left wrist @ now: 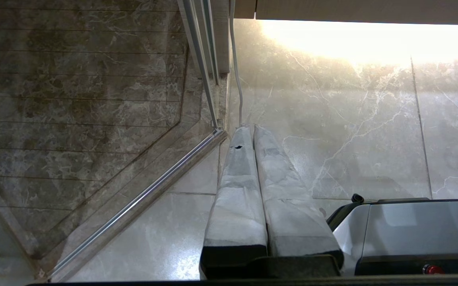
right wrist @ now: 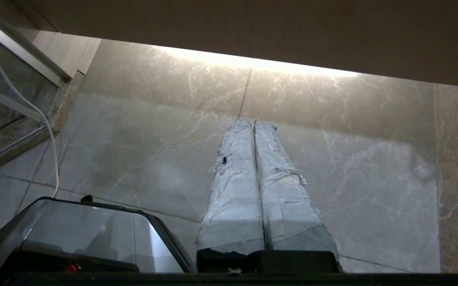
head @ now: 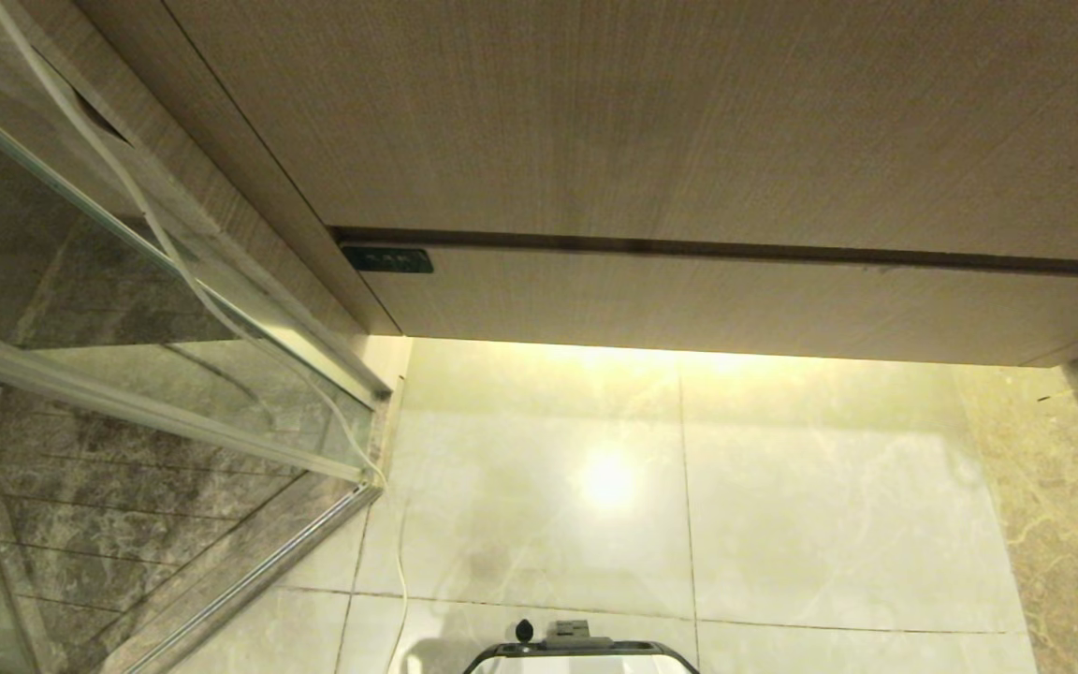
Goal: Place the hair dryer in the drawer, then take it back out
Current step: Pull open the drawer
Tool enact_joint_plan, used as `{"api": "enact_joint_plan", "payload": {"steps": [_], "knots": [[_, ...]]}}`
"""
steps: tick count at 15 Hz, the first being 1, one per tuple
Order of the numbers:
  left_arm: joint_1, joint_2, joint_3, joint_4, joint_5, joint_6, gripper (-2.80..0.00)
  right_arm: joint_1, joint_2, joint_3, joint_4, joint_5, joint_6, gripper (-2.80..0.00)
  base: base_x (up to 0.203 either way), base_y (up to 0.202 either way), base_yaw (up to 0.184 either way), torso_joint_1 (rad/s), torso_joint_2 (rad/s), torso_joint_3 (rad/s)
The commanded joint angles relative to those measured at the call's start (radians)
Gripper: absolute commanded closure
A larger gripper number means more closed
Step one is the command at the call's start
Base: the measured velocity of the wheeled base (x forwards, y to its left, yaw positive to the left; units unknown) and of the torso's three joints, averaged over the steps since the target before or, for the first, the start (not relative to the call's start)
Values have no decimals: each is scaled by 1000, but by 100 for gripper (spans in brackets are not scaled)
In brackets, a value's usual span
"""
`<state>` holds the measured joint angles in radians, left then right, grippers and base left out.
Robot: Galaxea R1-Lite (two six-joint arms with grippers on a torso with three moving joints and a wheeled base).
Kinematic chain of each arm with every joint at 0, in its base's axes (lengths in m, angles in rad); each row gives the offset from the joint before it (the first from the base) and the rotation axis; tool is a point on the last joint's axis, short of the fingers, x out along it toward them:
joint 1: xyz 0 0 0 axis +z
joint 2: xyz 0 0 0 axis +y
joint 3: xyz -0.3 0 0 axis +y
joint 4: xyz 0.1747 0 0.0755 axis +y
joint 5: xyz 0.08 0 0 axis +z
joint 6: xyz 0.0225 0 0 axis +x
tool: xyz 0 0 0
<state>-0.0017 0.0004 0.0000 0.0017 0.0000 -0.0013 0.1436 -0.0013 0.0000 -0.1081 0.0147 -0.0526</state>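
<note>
Head view: wood-grain cabinet fills the upper half. A dark seam runs 9 to 3 o'clock across it; below the seam sits the drawer [head: 735, 304], flat front, no handle, pushed in flush. Small dark plate [head: 387, 259] at the seam's 9 o'clock end. Lit strip under the cabinet, glare on the pale marble floor [head: 829, 515].

Hair dryer: not in any view. Cannot place it. A thin white cord [head: 174, 262] drops along the glass shower door [head: 80, 309] at 9 o'clock and trails down to the floor by the robot's base [head: 581, 655] at 6 o'clock. What it belongs to, cannot tell.

Left gripper [left wrist: 249, 129]: parked low over the floor near the door rail, taped fingers [left wrist: 237, 190] pressed together, holding nothing.
Right gripper [right wrist: 253, 123]: parked over open tile, fingers [right wrist: 237, 198] clenched tip to tip, holding nothing.

Stage, by judgement: nothing begun. Drawer shut, dryer unfound.

Handling, by judgement:
- Small dryer is likely light, with a hard smooth plastic shell that could slide in padded fingers.
- Best hold probably across the handle or where handle meets barrel; a round barrel would tend to roll out.
- Cord is limp and may snag on the drawer edge.
- Handleless front: likely needs a pull from the seam or lower lip.
</note>
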Motion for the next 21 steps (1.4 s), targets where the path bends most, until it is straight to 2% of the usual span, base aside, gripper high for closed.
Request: {"api": "enact_joint_plan", "payload": {"steps": [1, 9, 11, 13, 18, 21], "knots": [[0, 0, 2, 0, 0, 0, 0, 1, -39, 40, -2, -1, 5, 0, 0, 0, 0, 0, 0, 0], [0, 0, 1, 0, 0, 0, 0, 1, -39, 38, 0, 8, -42, 0, 0, 0, 0, 0, 0, 0], [0, 0, 2, 0, 0, 0, 0, 0, -39, -18, 34, 11, -42, 0, 0, 0, 0, 0, 0, 0], [0, 0, 0, 0, 0, 0, 0, 0, -39, -144, 117, 28, -42, 0, 0, 0, 0, 0, 0, 0], [0, 0, 0, 0, 0, 0, 0, 0, -37, -667, 447, 53, -45, 0, 0, 0, 0, 0, 0, 0], [0, 0, 1, 0, 0, 0, 0, -1, 132, -895, 521, 54, -47, 0, 0, 0, 0, 0, 0, 0]]}}
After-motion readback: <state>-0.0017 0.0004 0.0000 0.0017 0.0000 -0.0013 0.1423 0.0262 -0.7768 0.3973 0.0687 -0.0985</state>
